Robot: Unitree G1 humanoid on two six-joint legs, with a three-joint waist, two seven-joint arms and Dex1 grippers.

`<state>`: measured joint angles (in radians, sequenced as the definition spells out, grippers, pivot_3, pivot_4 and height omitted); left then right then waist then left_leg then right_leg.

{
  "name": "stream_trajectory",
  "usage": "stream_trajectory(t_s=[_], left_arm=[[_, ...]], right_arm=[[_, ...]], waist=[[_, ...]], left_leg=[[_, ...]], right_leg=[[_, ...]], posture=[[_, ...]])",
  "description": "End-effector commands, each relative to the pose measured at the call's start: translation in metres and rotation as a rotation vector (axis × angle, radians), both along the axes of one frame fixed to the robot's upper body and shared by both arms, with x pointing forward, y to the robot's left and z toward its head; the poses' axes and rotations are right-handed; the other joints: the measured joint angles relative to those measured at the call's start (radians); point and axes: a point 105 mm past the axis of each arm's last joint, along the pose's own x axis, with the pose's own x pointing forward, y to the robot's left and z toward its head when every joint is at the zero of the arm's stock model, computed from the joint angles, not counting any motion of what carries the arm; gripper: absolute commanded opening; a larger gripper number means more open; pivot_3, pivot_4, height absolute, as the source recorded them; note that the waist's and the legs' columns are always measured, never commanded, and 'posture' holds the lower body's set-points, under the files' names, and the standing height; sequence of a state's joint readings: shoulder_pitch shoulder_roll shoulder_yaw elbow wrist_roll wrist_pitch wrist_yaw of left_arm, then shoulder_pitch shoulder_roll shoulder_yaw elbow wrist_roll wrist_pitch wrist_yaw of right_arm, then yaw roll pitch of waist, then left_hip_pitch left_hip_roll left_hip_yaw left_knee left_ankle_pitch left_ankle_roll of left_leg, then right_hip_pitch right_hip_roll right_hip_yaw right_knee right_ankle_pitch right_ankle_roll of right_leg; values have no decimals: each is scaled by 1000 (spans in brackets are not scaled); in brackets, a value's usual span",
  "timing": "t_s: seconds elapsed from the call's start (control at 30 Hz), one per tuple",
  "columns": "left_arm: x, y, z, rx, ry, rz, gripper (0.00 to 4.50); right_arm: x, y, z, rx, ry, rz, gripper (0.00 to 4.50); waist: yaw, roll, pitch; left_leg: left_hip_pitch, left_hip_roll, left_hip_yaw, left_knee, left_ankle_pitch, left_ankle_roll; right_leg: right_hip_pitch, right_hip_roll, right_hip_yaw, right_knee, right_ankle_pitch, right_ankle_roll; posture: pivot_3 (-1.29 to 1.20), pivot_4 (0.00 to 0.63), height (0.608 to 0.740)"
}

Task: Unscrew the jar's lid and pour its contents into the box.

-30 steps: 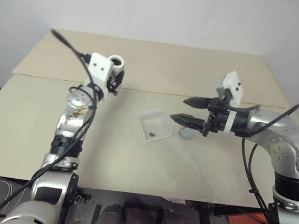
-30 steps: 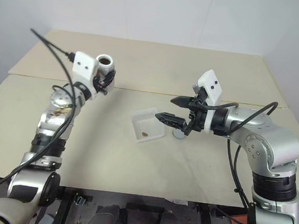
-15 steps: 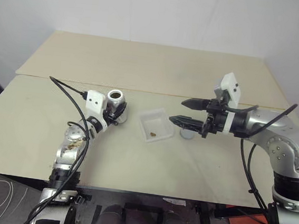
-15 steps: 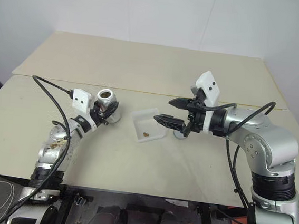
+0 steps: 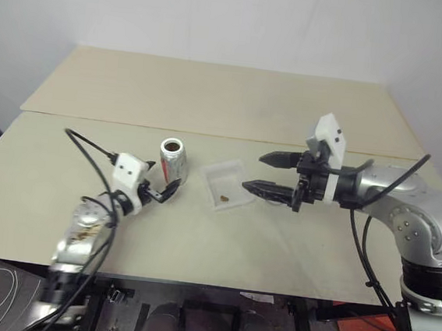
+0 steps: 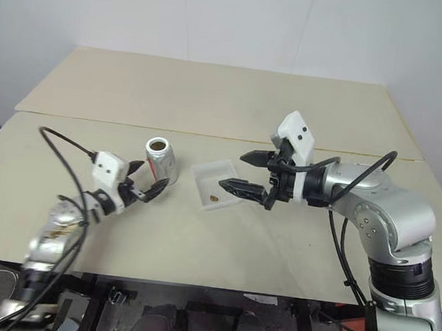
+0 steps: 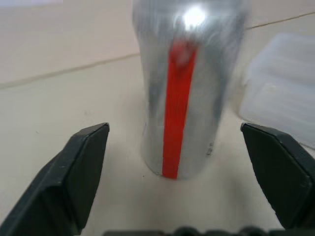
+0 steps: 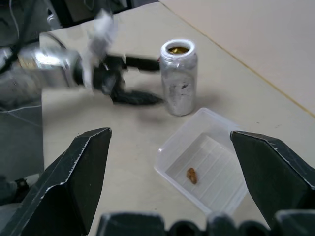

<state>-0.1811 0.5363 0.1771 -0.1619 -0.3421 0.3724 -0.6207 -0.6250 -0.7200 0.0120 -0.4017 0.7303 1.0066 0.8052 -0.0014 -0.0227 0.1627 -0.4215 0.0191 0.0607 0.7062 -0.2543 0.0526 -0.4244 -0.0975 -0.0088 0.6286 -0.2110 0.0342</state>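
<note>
Jar (image 5: 172, 160): upright on the counter (image 5: 199, 234), mouth up, lid off, just ahead of the left end effector (image 5: 163, 192).
Left end effector: fingers spread, empty.
Right end effector (image 5: 269, 175): fingers apart, empty, above the box's (image 5: 229, 184) edge.
Contents (image 8: 191, 175): one brown bit visible in box; jar's inside unclear.

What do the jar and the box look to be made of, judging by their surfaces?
The jar looks like shiny bare metal: a bright glare spot, streaky reflections, and a red stripe that could be a label or print. The box looks like thin translucent whitish plastic: the table shows dimly through its ribbed floor and rounded walls.
</note>
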Motion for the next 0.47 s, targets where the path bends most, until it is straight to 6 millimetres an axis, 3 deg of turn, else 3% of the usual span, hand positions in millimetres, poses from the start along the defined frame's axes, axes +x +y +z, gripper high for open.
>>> stream_trajectory(t_s=[0.03,0.23,0.33,0.47], left_arm=[[-32,18,34,19,-42,-91,4480],[-106,56,65,175,-21,-214,4480],[-114,62,70,171,-28,-186,4480],[-113,52,70,167,-37,-194,4480]], right_arm=[[-7,-3,4,-17,-42,19,4500],[-3,-21,0,-24,-83,-9,4500],[-1,-22,-4,-30,-101,-16,4500],[-2,-21,-2,-24,-122,1,4500]], waist=[[-4,0,0],[-13,0,0],[-2,0,0],[5,0,0]], left_leg=[[0,0,0,-1,0,0],[1,0,1,-5,0,-1],[4,-1,2,-6,1,-2],[6,-1,2,-7,2,-3]], right_leg=[[0,-1,0,0,0,0],[-1,-2,-1,-2,-2,-2],[0,-2,-2,-2,-2,-3],[2,-2,-1,-2,-3,-3]], posture=[[0,150,740],[0,150,740],[0,150,740],[0,150,740]])
